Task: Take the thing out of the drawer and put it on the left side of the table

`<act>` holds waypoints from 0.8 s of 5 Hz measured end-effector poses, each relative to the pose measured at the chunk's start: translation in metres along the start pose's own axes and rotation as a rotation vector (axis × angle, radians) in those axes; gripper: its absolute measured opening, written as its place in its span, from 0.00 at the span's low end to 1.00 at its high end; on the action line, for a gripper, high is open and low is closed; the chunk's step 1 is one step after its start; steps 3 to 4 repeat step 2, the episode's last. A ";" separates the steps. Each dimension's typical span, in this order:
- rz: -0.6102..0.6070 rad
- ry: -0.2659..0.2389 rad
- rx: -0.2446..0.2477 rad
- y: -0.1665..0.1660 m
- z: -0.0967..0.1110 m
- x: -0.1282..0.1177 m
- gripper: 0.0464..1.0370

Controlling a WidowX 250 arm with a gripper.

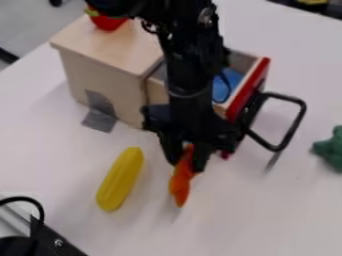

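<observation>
- Your hand (188, 161) is clamped on the orange toy (180, 186), just outside the open drawer (252, 86).
- Gripped near one end, it may slip.
- Swing low past the yellow toy (120, 178) and you could knock it.

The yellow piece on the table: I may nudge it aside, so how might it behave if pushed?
The yellow piece is long with rounded sides, so it may roll sideways. Its straight, even shape hints that it is fairly stiff. Lying flat along its length, it probably won't tip.
</observation>
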State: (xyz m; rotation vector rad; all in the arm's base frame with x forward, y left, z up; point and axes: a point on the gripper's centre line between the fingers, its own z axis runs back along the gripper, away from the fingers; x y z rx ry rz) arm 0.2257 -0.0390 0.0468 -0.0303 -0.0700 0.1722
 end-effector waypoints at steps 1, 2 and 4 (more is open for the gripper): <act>-0.006 -0.006 0.009 0.001 0.001 0.000 0.88; -0.021 -0.044 0.002 0.001 0.017 0.000 0.97; -0.021 -0.044 0.002 0.001 0.017 0.000 0.97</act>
